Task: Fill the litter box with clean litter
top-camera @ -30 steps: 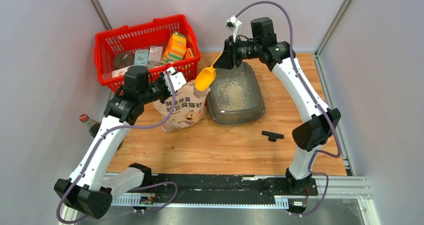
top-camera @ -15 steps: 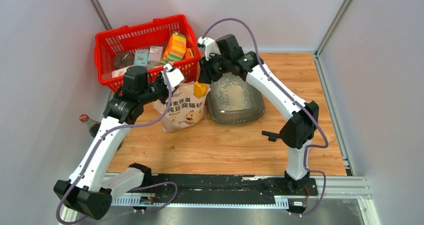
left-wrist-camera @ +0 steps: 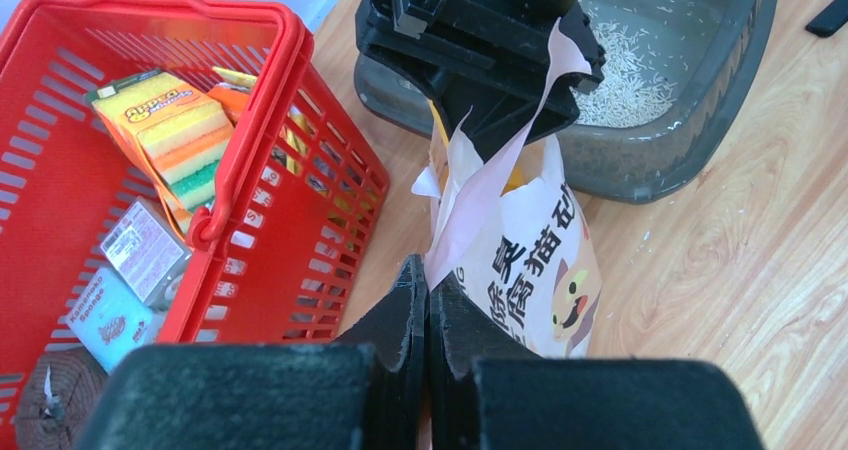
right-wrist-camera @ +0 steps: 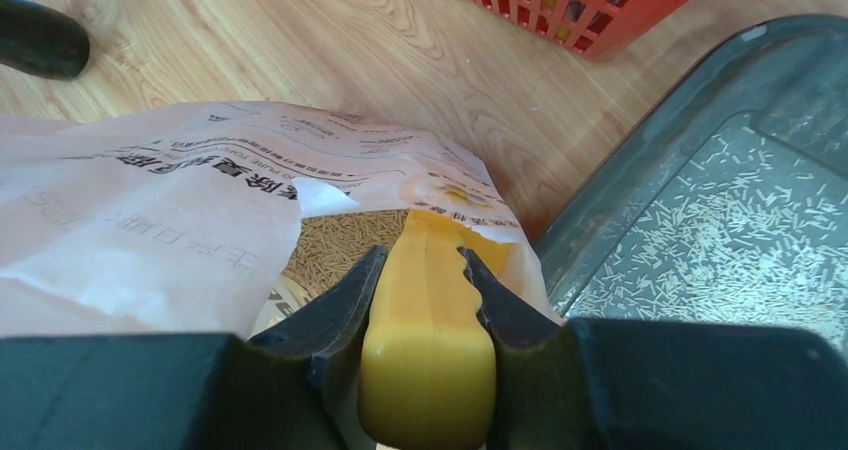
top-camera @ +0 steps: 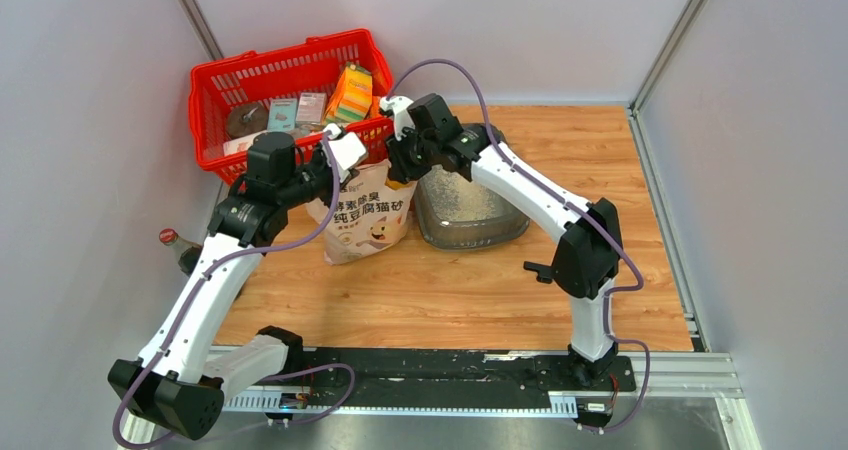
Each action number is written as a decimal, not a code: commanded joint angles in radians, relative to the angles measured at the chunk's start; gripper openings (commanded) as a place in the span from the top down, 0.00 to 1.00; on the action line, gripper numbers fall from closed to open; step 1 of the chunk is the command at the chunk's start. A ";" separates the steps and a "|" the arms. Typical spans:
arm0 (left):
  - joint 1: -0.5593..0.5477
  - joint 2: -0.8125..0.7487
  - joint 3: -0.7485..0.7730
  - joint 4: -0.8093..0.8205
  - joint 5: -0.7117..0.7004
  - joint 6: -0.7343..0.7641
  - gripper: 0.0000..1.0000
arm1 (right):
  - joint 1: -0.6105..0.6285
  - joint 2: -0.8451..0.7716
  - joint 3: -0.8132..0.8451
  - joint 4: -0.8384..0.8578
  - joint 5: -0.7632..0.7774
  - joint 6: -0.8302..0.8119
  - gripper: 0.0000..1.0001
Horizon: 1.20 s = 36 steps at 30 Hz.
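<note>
The left gripper (left-wrist-camera: pixel 428 288) was closed on the torn top edge of the bag (left-wrist-camera: pixel 540 270). The right gripper (right-wrist-camera: pixel 424 270) clamped the scoop (right-wrist-camera: pixel 428 350), dipped into the bag's mouth. Just beside the bag sat the litter box (top-camera: pixel 516 227), thinly strewn with litter (right-wrist-camera: pixel 740 240).

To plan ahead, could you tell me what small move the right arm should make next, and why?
Probably dig the scoop into the clean litter: the right gripper holds it in the bag, the left gripper pinches that bag open, and the litter box looks thinly covered.
</note>
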<state>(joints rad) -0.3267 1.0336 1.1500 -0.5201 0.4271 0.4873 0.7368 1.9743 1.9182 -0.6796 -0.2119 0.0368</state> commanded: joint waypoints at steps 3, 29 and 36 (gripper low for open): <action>-0.009 -0.055 0.013 0.196 0.085 -0.052 1.00 | -0.019 0.066 -0.126 -0.015 -0.056 0.102 1.00; -0.009 0.028 0.076 0.181 0.070 0.020 1.00 | -0.120 0.120 -0.139 0.324 -0.687 0.500 1.00; -0.009 0.063 0.106 0.172 0.068 0.046 1.00 | -0.154 0.120 -0.130 0.448 -0.761 0.603 1.00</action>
<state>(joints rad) -0.3275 1.1019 1.1675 -0.4831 0.4397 0.5072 0.5804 2.0937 1.7771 -0.3443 -0.8040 0.4973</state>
